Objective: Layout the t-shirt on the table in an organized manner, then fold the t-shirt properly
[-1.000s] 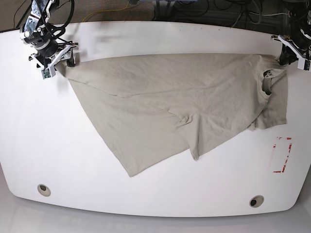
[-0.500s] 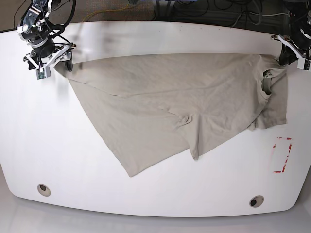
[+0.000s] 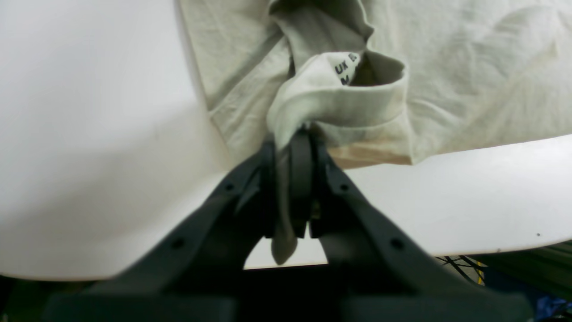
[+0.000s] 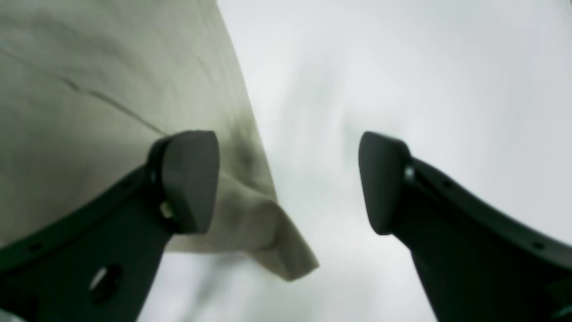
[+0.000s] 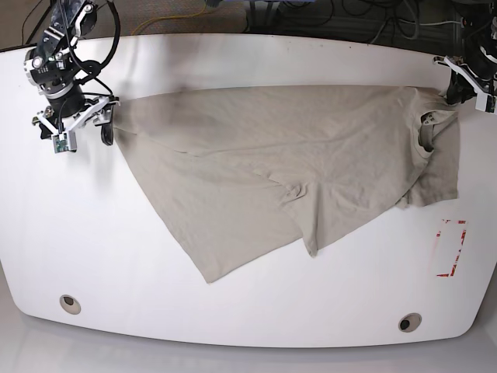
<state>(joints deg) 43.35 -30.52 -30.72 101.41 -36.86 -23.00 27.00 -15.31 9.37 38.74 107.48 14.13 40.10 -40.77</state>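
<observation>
T-shirt (image 5: 287, 163): beige-khaki, short-sleeved, thin and wrinkled, lying on the table (image 5: 233, 47); it is spread from about 10 o'clock to 2 o'clock across the far half, with a long flap running down towards 6 o'clock and ending in two points short of the near edge. Collar end sits at 2 o'clock, bunched, with a printed neck label (image 3: 346, 69) showing inside the folded neckband; letters only partly legible. Table: glossy white, curved edges; a round grey hole (image 5: 70, 303) at 8 o'clock, a second hole (image 5: 409, 322) at 4 o'clock, a red dashed rectangle (image 5: 451, 249) at 4 o'clock, just clear of the cloth. Left gripper (image 3: 290, 138): at the 2 o'clock corner of the table, jaws pressed together on a pinch of the neckband, a strip of fabric running down between the fingers. Right gripper (image 4: 288, 183): at 10 o'clock, jaws spread wide, nothing between them; one fingertip (image 4: 190, 179) hangs over the shirt's hem corner, the other over bare tabletop, the corner itself creased and folded over, its tip between them. Cables (image 5: 326, 15): dark bundle beyond the far edge at 12 o'clock.
</observation>
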